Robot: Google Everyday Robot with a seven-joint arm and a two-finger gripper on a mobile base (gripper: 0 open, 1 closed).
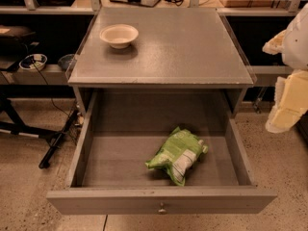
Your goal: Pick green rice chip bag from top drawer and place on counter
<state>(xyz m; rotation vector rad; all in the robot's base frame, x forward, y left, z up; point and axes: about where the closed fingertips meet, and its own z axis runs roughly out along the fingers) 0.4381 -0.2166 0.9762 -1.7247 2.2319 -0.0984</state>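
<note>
My gripper [288,102] sits at far right edge of view, beside the cabinet's right side, roughly level with the counter edge, partly cut off by the frame; it is fully open. Nothing seen in its grasp, it touches no object, well apart from the bag. Arm: only a white section visible above the cream-yellow gripper parts, coming in from upper right and hanging down

Counts: one green rice chip bag [177,155], one top drawer [120,201], one knob [162,208], one counter [192,47], one bowl [119,35] on the counter

Bag lies flat on drawer floor, right of centre, near the front panel, tilted diagonally, white label patches facing up. Drawer pulled fully out toward the camera, knob centred on its front panel. Counter is above and behind the open drawer; cream-white bowl stands upright on its back left part. Speckled floor [284,191] around cabinet, dark shelves [29,76] behind
</note>
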